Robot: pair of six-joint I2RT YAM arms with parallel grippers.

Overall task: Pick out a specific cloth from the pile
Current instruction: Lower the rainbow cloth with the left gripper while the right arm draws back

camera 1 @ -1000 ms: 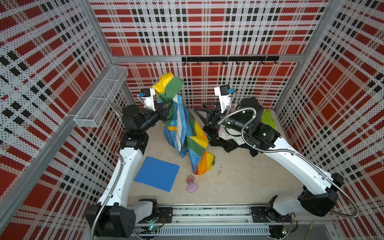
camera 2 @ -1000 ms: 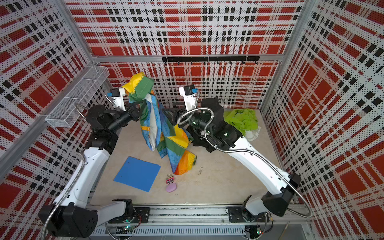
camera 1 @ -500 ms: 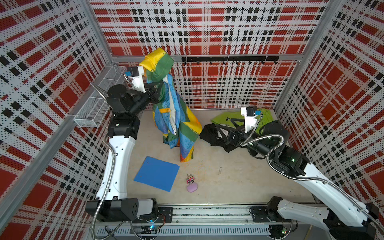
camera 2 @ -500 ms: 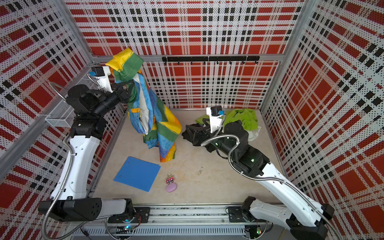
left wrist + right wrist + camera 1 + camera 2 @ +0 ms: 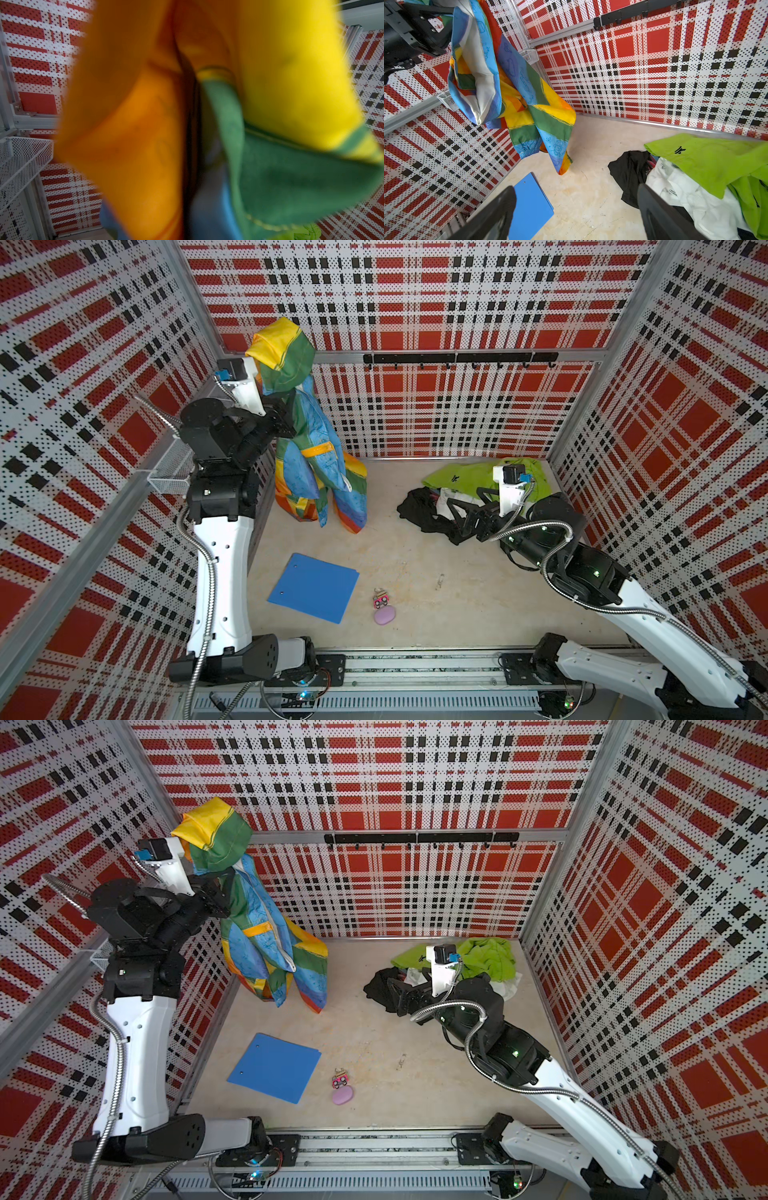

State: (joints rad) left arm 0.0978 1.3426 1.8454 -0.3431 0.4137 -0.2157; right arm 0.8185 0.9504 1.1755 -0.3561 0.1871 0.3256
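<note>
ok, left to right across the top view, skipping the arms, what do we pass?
wire basket → cloth, hanging off the floor → lilac oval object → pile. Left out: blue folder, which sits straight below the cloth in the picture.

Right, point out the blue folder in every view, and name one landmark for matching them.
Top view: blue folder flat on the floor, left of centre.
Top view: blue folder left of centre, beside the small pink object.
Left wrist: not in it; the cloth fills the picture.
Right wrist: blue folder on the floor, partly behind a finger of the open right hand.
Landmark: the hanging cloth, in all four.
</note>
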